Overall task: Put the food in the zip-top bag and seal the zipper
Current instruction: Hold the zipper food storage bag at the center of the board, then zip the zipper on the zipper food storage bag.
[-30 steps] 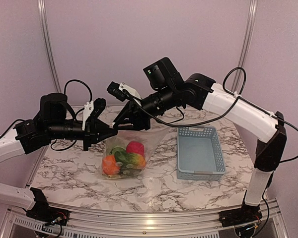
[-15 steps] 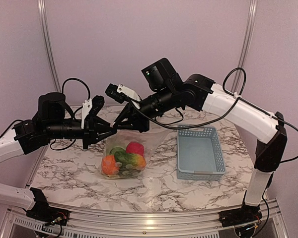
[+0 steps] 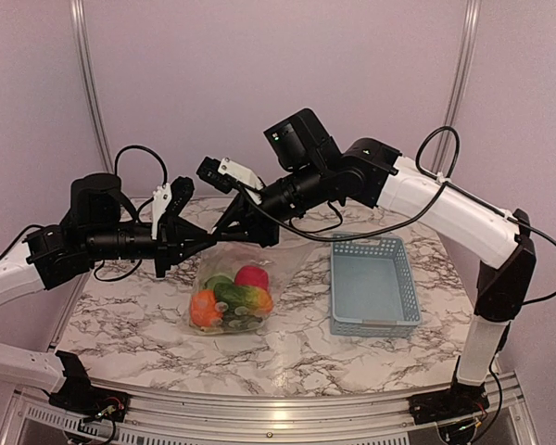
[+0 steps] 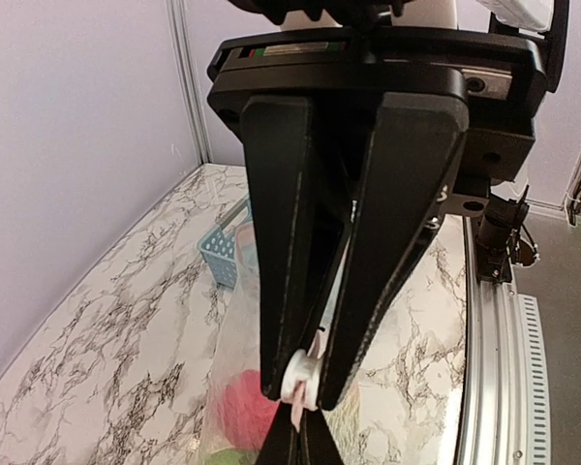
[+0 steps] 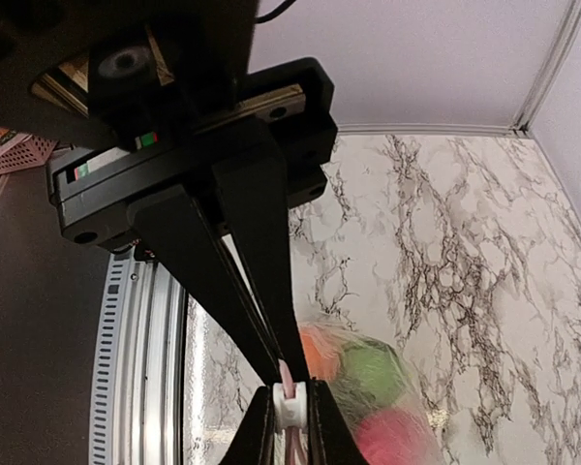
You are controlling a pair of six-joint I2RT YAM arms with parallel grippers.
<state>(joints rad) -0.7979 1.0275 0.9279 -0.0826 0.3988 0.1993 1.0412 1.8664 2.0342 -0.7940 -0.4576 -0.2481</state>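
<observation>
The clear zip-top bag [image 3: 276, 267] hangs from both grippers above the table. The food is inside it: a red apple [image 3: 251, 275], an orange piece [image 3: 204, 308] and a green piece [image 3: 232, 294]. My left gripper [image 3: 208, 245] is shut on the pinkish zipper strip [image 4: 297, 417] at the bag's left end. My right gripper [image 3: 221, 238] is shut on the white slider tab [image 5: 290, 409], tip to tip with the left one. In the left wrist view the right gripper [image 4: 305, 383] faces me with the slider [image 4: 297, 373] between its fingers. The red apple [image 5: 392, 438] also shows blurred in the right wrist view.
The grey-blue perforated basket [image 3: 413, 287] sits on the marble table [image 3: 287, 352] to the right of the bag; its corner also shows in the left wrist view [image 4: 223, 254]. The metal table rail [image 4: 489, 368] runs along the near edge.
My right gripper has barely moved, but has closed further on the slider tab. The bag and food hang much as before.
</observation>
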